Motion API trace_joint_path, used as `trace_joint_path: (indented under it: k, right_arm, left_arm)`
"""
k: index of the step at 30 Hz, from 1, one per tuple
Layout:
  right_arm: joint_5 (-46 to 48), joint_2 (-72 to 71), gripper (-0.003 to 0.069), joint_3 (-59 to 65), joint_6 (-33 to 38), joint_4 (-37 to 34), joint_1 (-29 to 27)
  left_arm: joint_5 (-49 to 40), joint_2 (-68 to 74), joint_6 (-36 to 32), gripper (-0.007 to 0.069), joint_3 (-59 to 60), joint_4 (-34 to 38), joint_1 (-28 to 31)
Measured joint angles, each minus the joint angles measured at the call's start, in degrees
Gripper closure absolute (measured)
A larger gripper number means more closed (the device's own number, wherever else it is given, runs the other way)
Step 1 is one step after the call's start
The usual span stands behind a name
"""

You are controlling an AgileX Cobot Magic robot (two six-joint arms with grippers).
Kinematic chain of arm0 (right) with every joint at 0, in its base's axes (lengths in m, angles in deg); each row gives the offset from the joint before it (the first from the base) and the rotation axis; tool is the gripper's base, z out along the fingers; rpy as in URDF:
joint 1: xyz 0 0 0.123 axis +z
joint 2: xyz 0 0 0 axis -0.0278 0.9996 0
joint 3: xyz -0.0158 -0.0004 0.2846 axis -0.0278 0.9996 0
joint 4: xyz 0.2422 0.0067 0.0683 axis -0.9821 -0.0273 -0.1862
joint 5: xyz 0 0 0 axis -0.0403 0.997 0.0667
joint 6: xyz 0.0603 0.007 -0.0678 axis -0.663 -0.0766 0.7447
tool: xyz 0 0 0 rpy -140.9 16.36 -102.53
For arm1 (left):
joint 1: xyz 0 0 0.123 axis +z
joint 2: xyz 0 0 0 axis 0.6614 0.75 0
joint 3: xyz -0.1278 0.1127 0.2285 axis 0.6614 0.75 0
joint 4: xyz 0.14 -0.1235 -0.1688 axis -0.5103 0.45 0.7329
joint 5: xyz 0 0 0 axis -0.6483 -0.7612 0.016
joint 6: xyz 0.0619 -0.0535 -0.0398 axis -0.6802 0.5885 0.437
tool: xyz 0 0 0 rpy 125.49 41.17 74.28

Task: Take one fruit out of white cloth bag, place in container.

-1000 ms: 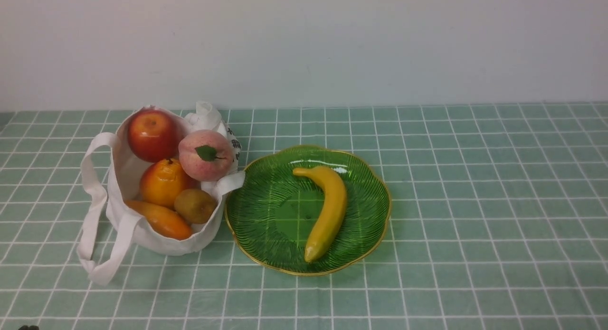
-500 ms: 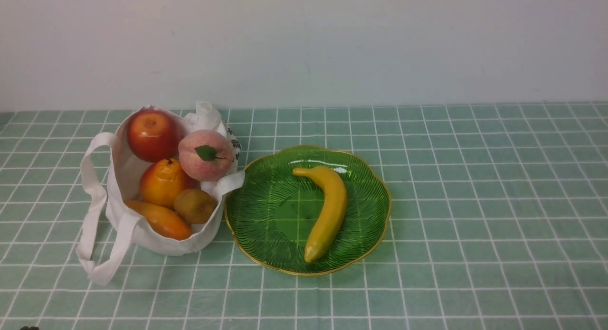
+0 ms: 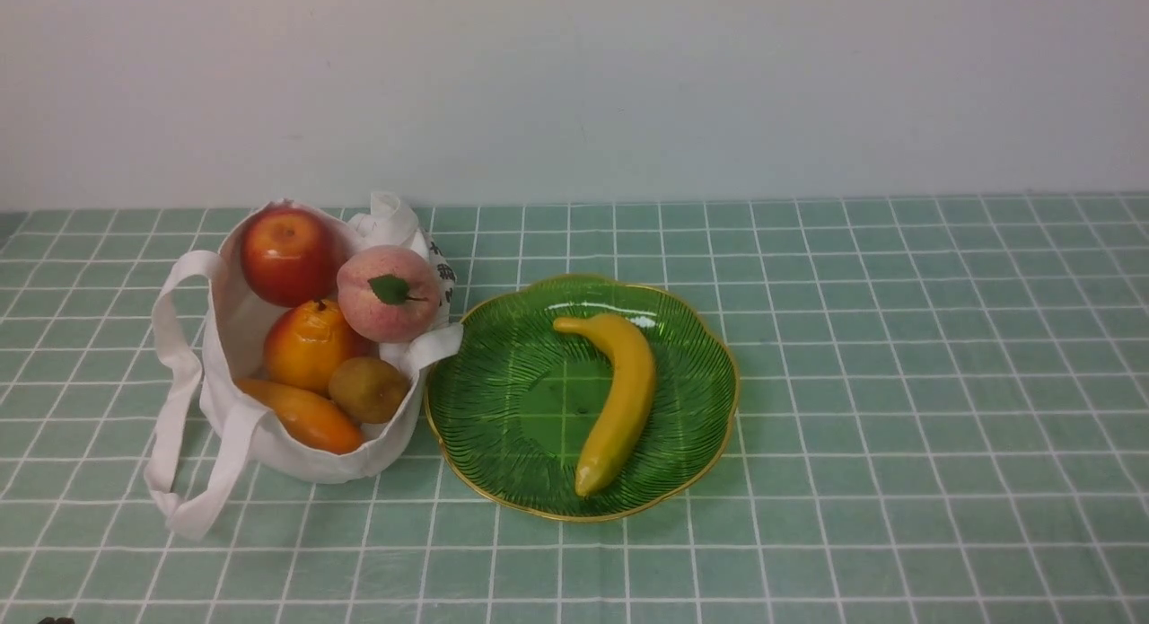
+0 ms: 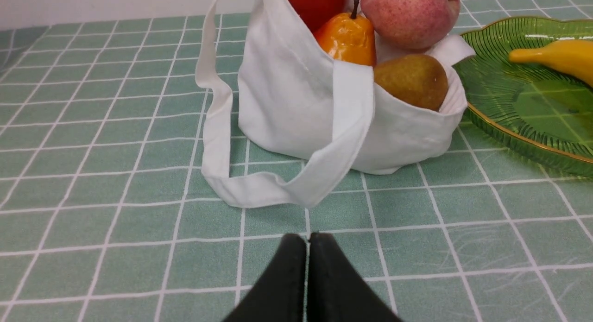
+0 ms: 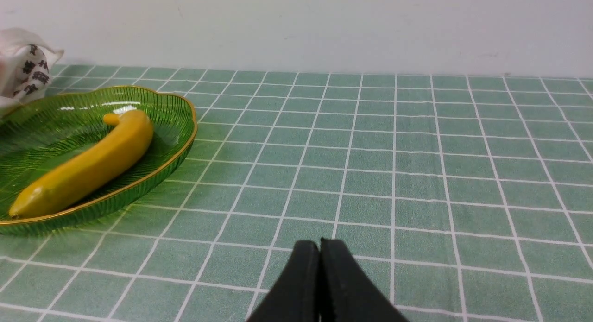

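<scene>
Banana lying loose in the green ribbed dish, centre of the front view, stem end toward the upper part of the frame, blunt tip toward the lower rim. Resting lengthwise across the shallow bowl, right of its middle, curve cradled by the slope; no tendency to roll out, judging by the raised scalloped gold rim. Touched by nothing.

Just left of the dish, white cloth bag slumped open on the worktop, its near edge touching or almost touching the dish rim; cannot tell which. Mouth gaping toward the camera, so the remaining fruit sits exposed: red apple at the back, peach with a green leaf perched on the right lip, orange pear-shaped fruit below, brown kiwi-like fruit and an elongated orange fruit lowest. Handles flopped outward to the lower left, out of the way of the opening.

Left gripper low in the left wrist view, pressed together with nothing between, hanging above the checked cloth just short of the bag's handle loop. Right gripper likewise pressed together and empty, over bare cloth, well apart from the dish.

Judged from the layout: one fruit out, in the container, both arms pulled clear; task apparently finished.
</scene>
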Motion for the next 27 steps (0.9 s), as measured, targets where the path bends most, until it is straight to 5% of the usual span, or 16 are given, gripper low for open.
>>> trace_joint_path:
  k: [27]
  right_arm:
    - [0.00, 0.00, 0.0674, 0.00, 0.00, 0.00, 0.00]
  left_arm:
    - [0.00, 0.00, 0.00, 0.0632, 0.00, 0.00, 0.00]
